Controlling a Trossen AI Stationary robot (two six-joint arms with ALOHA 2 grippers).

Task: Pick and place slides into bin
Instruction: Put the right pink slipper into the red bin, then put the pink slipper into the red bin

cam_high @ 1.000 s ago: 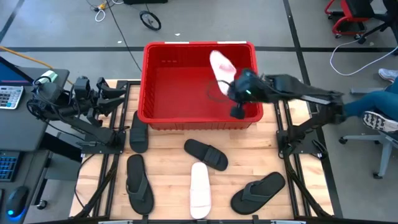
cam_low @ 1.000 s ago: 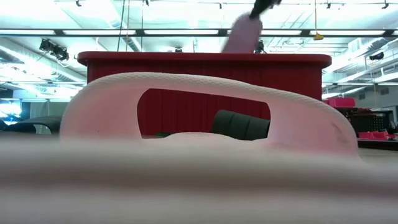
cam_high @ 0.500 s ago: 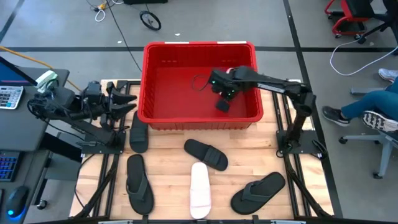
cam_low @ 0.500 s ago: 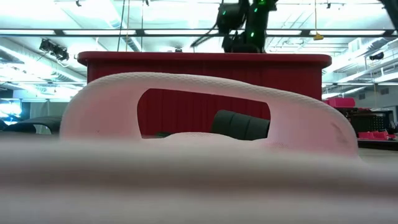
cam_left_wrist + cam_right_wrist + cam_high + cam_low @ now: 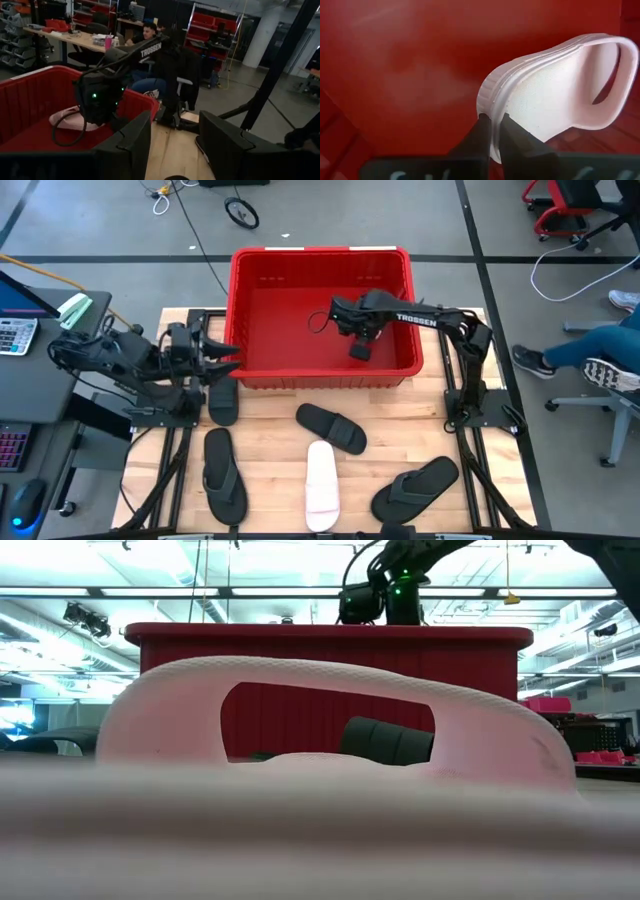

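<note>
- A second before, I had the right arm carrying the pale pink slide (image 5: 560,95) high over the bin's far side; by this moment the right gripper (image 5: 358,332) had dropped inside the red bin (image 5: 238,310) and swung toward its middle.
- In the right wrist view its two fingers (image 5: 479,131) were pinching the edge of the slide's sole, nearly pressed together on that thin rim, with the bin's red floor just behind the shoe. I judged the grip was only beginning to loosen, not yet released.
- In the left wrist view the pink slide (image 5: 67,119) lay low in the bin under the right gripper (image 5: 100,107); whether it already rested on the floor I could not tell.
- The left gripper (image 5: 222,359) had crept along the table from its parked spot to just outside the bin's left wall, fingers (image 5: 127,145) spread and holding nothing.
- It hung close above the black slide (image 5: 222,397) nearest the bin's left corner, so I took that as the likely next pick.
- On the table I counted five more waiting: that black slide, a black flip-flop (image 5: 222,475), a black broad-strap slide (image 5: 332,427), the second white slide (image 5: 322,484) and another flip-flop (image 5: 414,488).
- So the first slide was all but delivered and most of the job remained.
</note>
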